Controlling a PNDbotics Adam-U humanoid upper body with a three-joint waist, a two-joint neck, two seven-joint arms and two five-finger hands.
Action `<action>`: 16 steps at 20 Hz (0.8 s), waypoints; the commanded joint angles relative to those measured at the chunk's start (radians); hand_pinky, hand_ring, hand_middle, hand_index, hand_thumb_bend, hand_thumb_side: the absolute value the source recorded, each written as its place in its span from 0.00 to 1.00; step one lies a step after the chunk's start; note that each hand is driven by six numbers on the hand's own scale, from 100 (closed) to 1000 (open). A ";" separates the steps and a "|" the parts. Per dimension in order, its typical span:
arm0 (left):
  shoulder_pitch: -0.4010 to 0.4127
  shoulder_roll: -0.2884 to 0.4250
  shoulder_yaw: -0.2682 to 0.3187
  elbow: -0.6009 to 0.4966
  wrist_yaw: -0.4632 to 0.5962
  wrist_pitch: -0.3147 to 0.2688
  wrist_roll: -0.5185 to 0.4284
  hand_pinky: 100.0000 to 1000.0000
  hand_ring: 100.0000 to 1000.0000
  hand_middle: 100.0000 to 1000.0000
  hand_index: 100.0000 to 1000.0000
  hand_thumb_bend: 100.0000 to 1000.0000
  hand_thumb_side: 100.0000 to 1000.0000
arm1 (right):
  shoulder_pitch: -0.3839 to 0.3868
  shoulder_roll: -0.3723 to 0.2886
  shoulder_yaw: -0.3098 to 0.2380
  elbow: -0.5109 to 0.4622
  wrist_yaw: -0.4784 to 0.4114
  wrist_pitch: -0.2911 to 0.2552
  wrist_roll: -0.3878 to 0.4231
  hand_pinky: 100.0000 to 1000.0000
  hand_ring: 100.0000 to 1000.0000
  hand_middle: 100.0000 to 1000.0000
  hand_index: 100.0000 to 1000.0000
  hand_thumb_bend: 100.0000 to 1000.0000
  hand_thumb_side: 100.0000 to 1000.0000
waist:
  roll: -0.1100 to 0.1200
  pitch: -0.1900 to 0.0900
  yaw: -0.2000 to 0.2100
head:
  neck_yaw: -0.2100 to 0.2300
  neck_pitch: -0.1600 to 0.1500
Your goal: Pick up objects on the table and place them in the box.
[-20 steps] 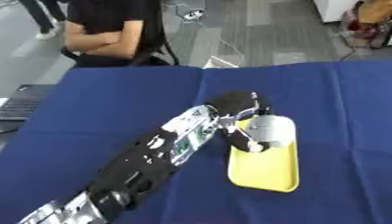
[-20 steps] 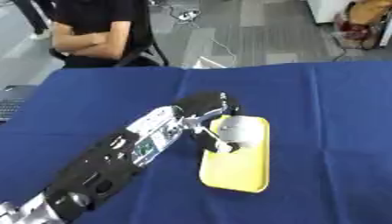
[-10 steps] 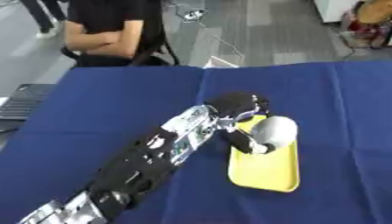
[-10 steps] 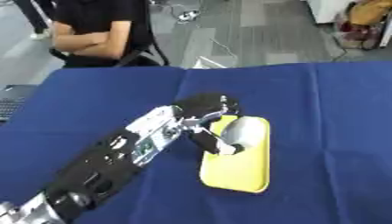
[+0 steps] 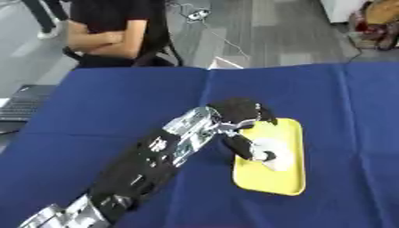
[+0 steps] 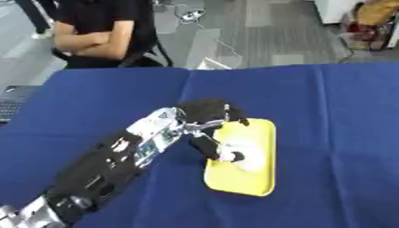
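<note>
Yellow is the colour of the shallow tray (image 5: 290,180) lying on the blue tabletop (image 5: 109,102). It looks like the box for this job. The robot's left hand (image 5: 243,115) reaches over the tray's left edge, with its fingers (image 5: 251,150) pointing down into it. A small white thing (image 5: 274,151) sits in the tray, right by the fingertips. I cannot tell if the fingers hold it or have let go. I think the hand hangs low so the white thing lands softly inside. The right hand is not in sight.
</note>
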 commanded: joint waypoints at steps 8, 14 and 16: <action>0.001 0.024 0.031 -0.013 0.027 0.003 0.011 0.90 0.84 0.73 0.86 0.34 0.73 | -0.006 -0.006 -0.002 -0.017 -0.003 0.000 0.002 0.64 0.65 0.87 0.96 0.20 0.74 | -0.011 -0.013 0.001 | -0.001 -0.006; 0.041 0.058 0.094 -0.193 0.363 0.036 0.008 0.89 0.75 0.68 0.83 0.12 0.82 | -0.005 -0.005 -0.004 -0.016 -0.001 0.000 0.000 0.64 0.65 0.87 0.96 0.20 0.74 | -0.012 -0.010 0.005 | -0.007 -0.010; 0.053 0.086 0.129 -0.335 0.589 0.046 0.010 0.86 0.72 0.66 0.81 0.08 0.80 | -0.004 -0.006 -0.006 -0.016 -0.001 0.000 -0.001 0.64 0.65 0.87 0.96 0.20 0.74 | -0.012 -0.010 0.008 | -0.010 -0.009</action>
